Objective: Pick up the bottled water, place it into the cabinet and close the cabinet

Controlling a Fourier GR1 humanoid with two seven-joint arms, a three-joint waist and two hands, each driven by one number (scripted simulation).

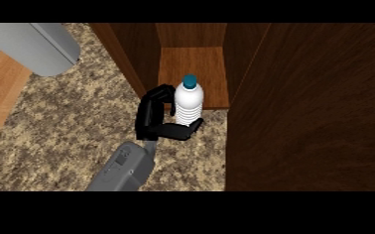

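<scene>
Upright at the centre of the frame, the bottled water (188, 104) stands at the front lip of the cabinet shelf (192, 64), its blue cap (190, 82) pointing toward the top of the picture and its long axis running near vertical. One robot hand (157, 119), entering on a grey forearm from the lower left, is clasped around the bottle, fingers on its left side and thumb curled under its base; which hand this is cannot be told for sure, though it appears to be the left. No other hand shows. To finish the placing well, the bottle should probably be carried deeper onto the shelf, kept plumb, set flat before release, and left clear of the open cabinet door (307, 109) filling the right of the frame. The speckled table (66, 129) spreads at left.
</scene>
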